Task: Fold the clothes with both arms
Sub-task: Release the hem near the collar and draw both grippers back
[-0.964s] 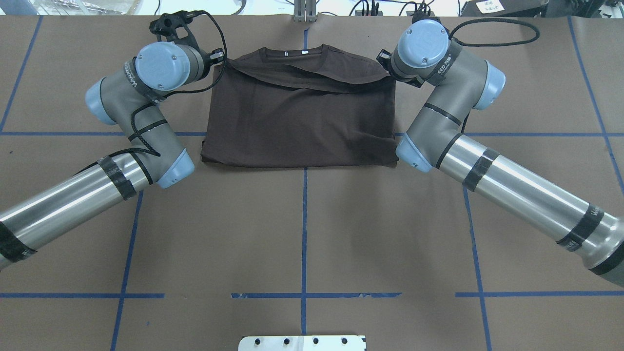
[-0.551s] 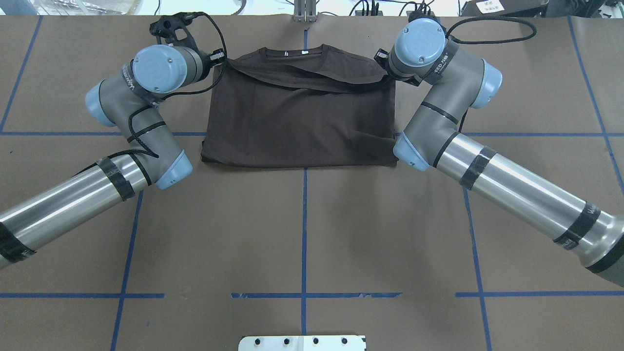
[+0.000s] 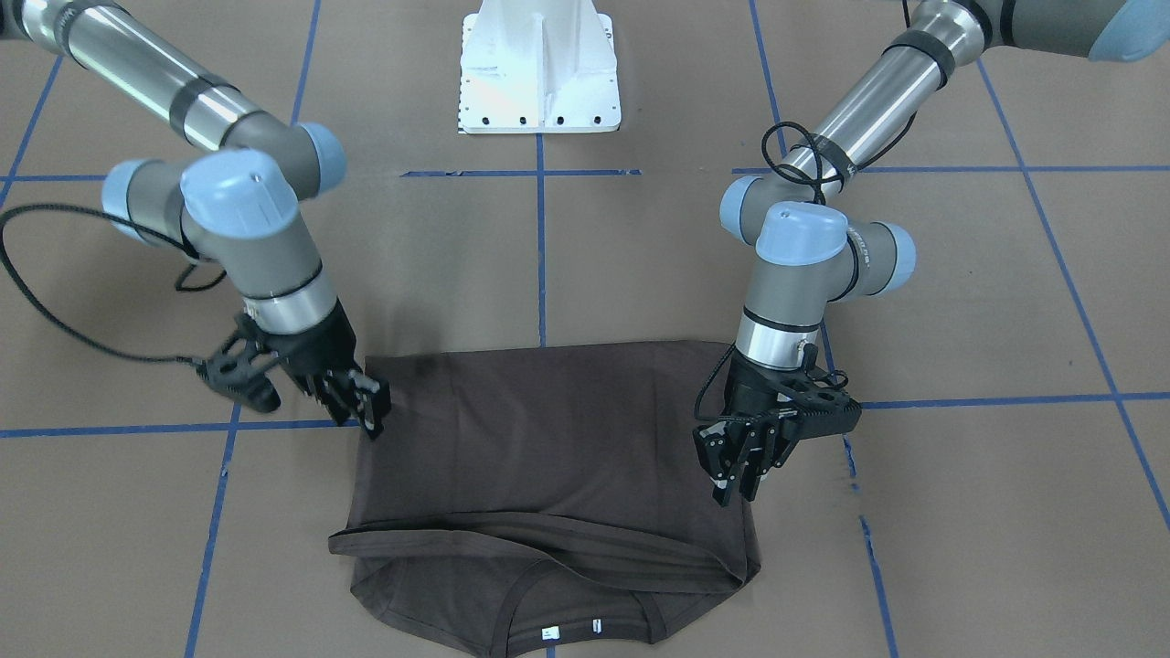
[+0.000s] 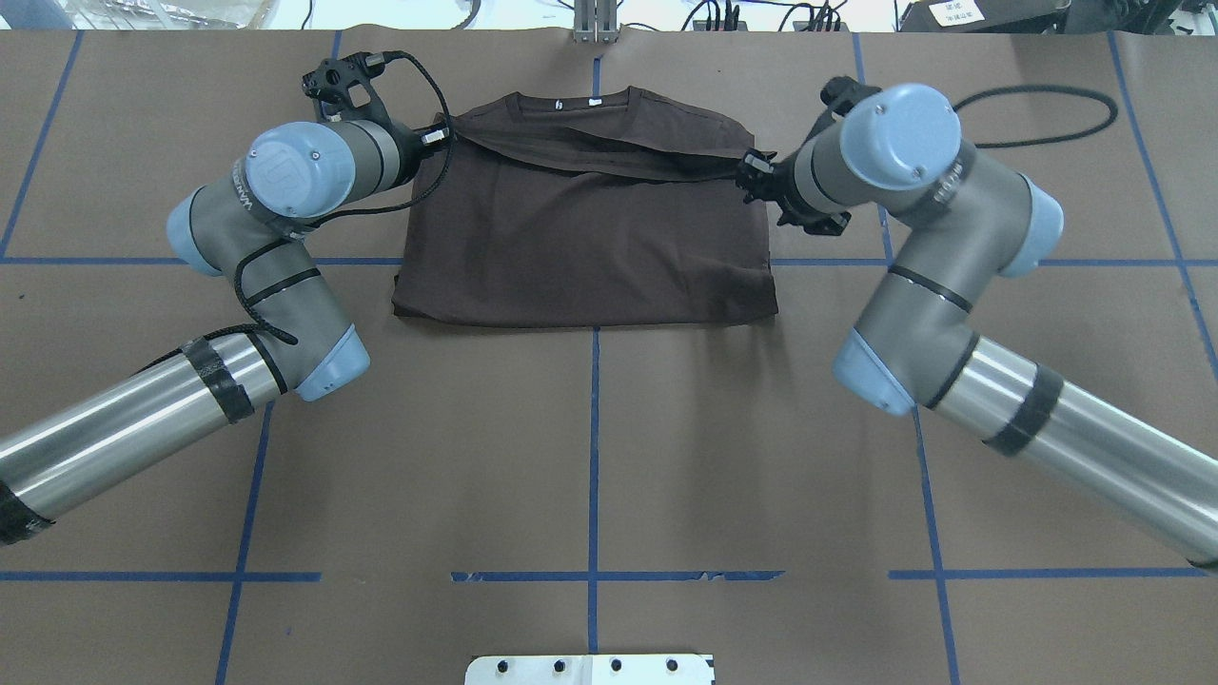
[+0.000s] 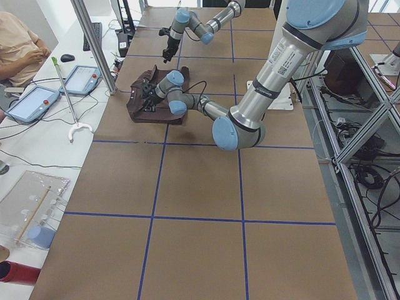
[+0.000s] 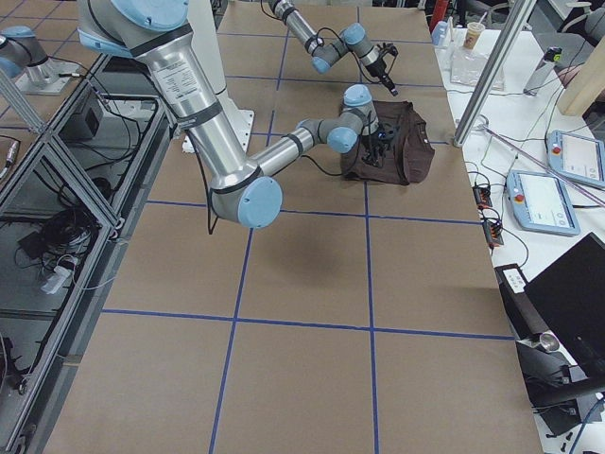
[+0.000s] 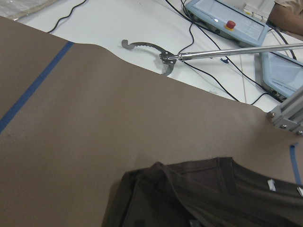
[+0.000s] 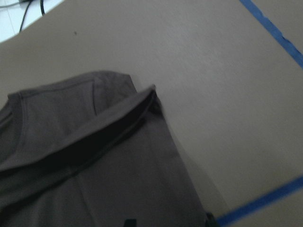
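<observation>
The clothes, one dark brown T-shirt (image 4: 585, 238), lie folded in half at the table's far side, collar (image 4: 571, 100) toward the far edge. The hem lies as a slanted fold (image 3: 548, 539) just short of the collar. My left gripper (image 3: 739, 489) hovers over the shirt's left side edge, fingers a little apart and holding nothing. My right gripper (image 3: 361, 411) stands at the opposite edge, near the folded corner, also open and empty. In the overhead view the left gripper (image 4: 440, 135) and right gripper (image 4: 752, 174) sit at the fold's two ends. Both wrist views show the shirt (image 7: 199, 194) (image 8: 94, 165) lying below.
The white pedestal base (image 3: 539, 64) stands at the robot's side of the brown mat, which is crossed by blue tape lines (image 4: 594, 457). Beyond the far edge are control pendants (image 7: 227, 23), cables and a metal grabber tool (image 7: 161, 52). A seated person (image 5: 19, 44) is there.
The right arm has swung back toward the robot's side, its wrist turning and its gripper backing off the shirt's edge. The left arm has shifted only slightly. The fold stays down.
</observation>
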